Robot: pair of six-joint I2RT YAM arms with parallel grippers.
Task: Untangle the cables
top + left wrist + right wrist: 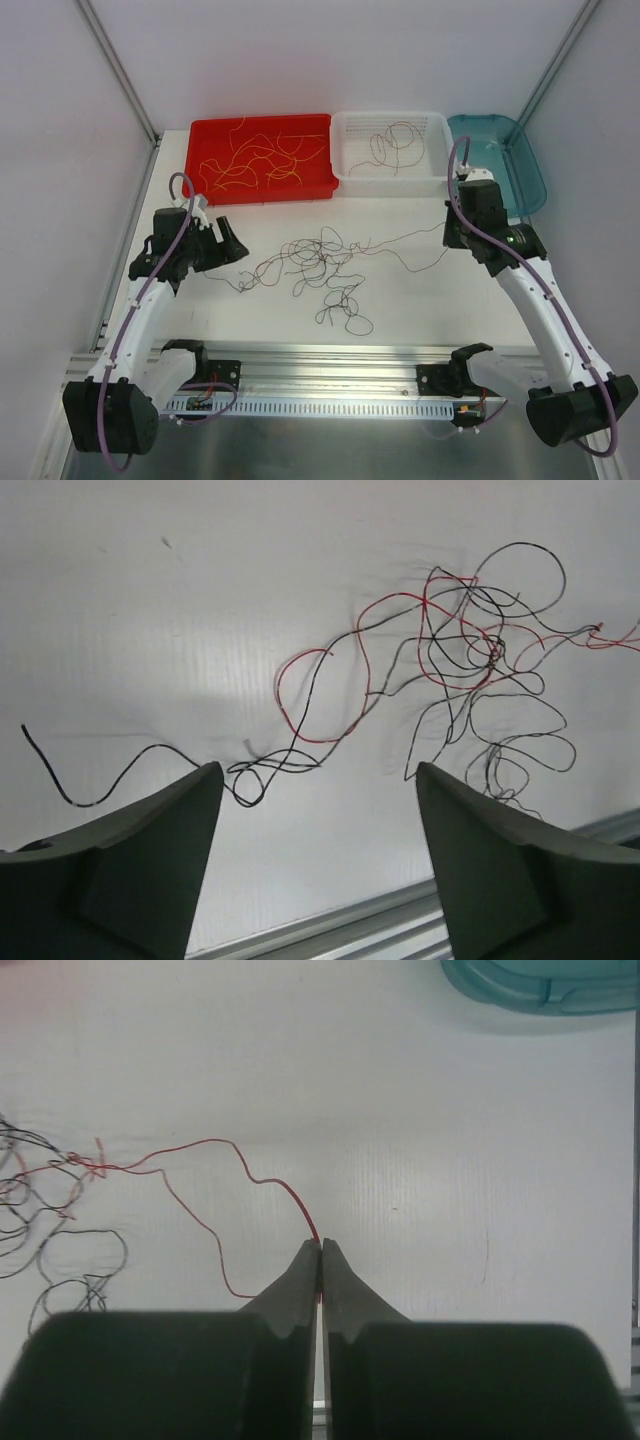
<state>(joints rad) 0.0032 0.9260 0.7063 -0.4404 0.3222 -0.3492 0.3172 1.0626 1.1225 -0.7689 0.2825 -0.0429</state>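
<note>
Far edge lined by red tray, white basket and teal bin; bare table lies all round the cables, which sprawl mid-table between the arms. Left gripper hovers well above the table, jaws apart, with black loops on the table just ahead, its arm bent and pointing right. Right gripper is pinched together on a red strand running left to the tangle.

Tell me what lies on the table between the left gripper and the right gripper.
The top view shows the tangle of thin red and black cables there. One red strand runs from it into the shut right gripper.
</note>
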